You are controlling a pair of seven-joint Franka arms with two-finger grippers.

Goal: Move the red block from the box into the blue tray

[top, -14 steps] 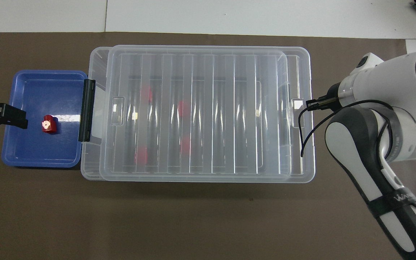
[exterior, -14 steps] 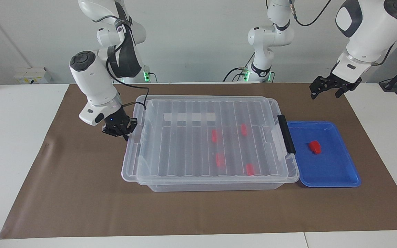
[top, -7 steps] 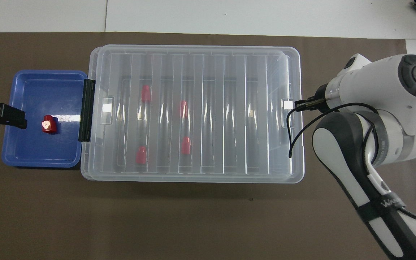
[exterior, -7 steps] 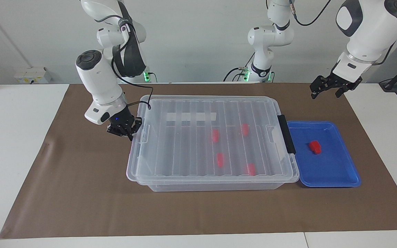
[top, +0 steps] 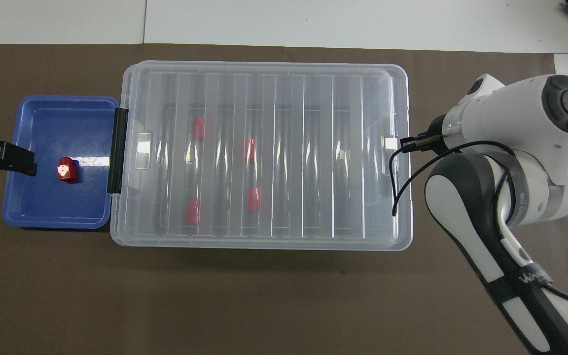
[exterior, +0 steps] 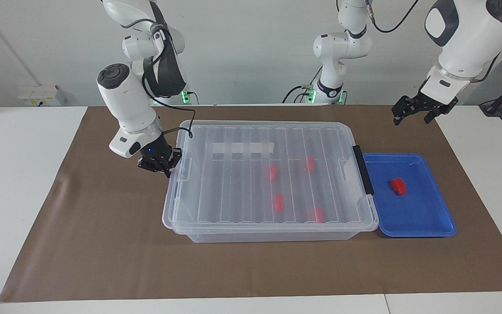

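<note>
1. red block (exterior: 398, 186) is lying in the blue tray (exterior: 429, 218), which is touching the box (exterior: 268, 235) at the left arm's end.
2. ribbed clear lid (exterior: 233, 183) is sitting on the box; four more red blocks (exterior: 279, 202) are showing through it.
3. white strip label (exterior: 240, 148) is showing no readable writing.
4. right gripper (exterior: 164, 168) is pressing against the lid's end, fingertips shut, gripping nothing.
5. left gripper (exterior: 412, 114) is hanging wide open, empty, above the brown mat (exterior: 103, 244), waiting.
6. grey lettering on the right arm (top: 530, 281) is reading "wa…", rest hidden.
</note>
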